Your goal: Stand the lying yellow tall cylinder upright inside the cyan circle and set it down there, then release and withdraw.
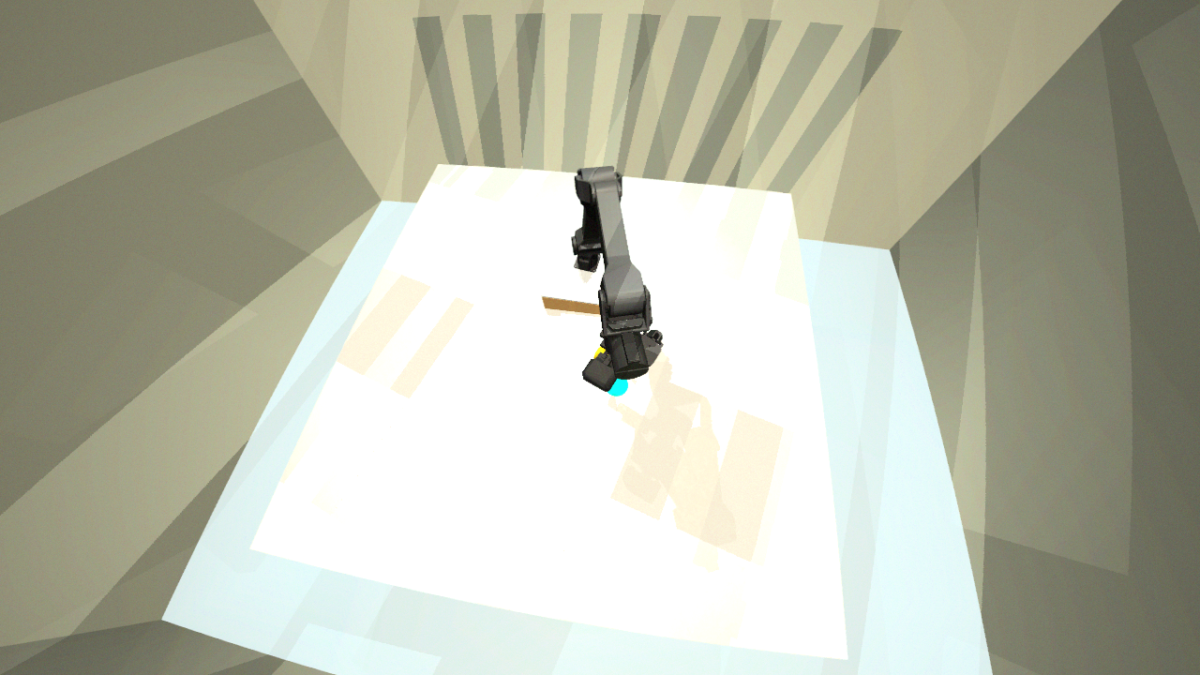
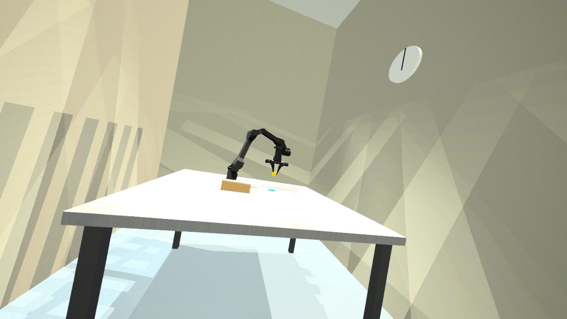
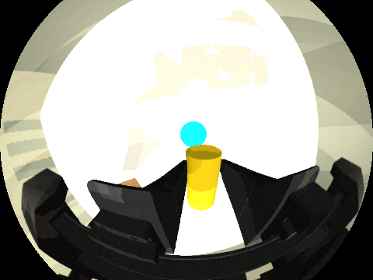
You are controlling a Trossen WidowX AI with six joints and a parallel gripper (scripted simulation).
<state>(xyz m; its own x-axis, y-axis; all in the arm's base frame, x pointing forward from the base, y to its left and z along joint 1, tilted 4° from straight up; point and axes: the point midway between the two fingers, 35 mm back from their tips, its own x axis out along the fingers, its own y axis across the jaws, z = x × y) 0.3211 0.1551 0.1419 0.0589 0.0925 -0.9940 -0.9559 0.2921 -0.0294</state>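
The yellow tall cylinder is held in the air above the table, its long axis across the fingers and not upright. My gripper points down and is shut on it, one finger on each side. In the top view the arm hides the fingertips and most of the cylinder. The cyan circle is flat on the table below the gripper. It is partly covered by the arm in the top view, and lies just beyond the cylinder's far end in the wrist view.
A brown upright board stands on the white table between the arm's base and the circle's side of the table. Its corner shows at the lower left of the wrist view. The arm's shadow falls on the table beyond the circle.
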